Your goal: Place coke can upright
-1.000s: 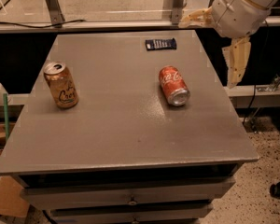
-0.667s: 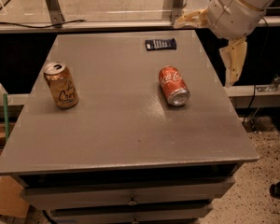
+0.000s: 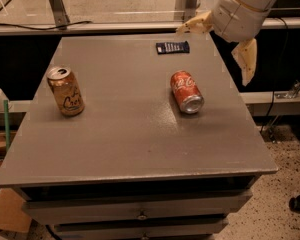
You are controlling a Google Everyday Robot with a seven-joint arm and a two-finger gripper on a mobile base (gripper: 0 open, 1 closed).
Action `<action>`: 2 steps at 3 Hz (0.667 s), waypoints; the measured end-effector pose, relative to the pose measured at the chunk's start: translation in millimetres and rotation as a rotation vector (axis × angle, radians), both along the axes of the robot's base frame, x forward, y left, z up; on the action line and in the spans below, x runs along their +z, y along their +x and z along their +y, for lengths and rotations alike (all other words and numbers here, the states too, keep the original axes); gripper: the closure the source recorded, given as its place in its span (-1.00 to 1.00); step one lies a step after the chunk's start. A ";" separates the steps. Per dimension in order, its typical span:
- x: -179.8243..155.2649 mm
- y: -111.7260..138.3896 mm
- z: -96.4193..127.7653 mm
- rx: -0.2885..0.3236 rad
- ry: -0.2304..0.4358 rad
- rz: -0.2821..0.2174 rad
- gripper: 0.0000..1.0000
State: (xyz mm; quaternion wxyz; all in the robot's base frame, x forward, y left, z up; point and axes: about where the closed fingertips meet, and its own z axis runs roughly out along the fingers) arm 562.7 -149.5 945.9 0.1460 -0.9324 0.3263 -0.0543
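Note:
The red coke can [image 3: 186, 91] lies on its side on the grey table [image 3: 130, 144], right of centre, its silver end facing the front. My gripper [image 3: 215, 55] hangs above the table's far right corner, behind and to the right of the can and apart from it. Its two tan fingers are spread wide and hold nothing: one finger [image 3: 194, 24] points left over the table, the other [image 3: 247, 59] points down beyond the right edge.
A tan-gold can [image 3: 65, 91] stands upright at the table's left. A small dark blue packet [image 3: 172, 47] lies flat near the far edge, behind the coke can. Drawers sit under the tabletop. The floor shows right of the table.
My gripper has moved a little to the left and slightly down, toward the table's far right corner. The cans and the packet have not moved.

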 end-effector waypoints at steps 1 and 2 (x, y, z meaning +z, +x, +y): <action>-9.3 14.7 -6.0 0.114 -0.086 -0.001 -1.00; -23.0 24.1 -9.7 0.208 -0.126 0.015 -1.00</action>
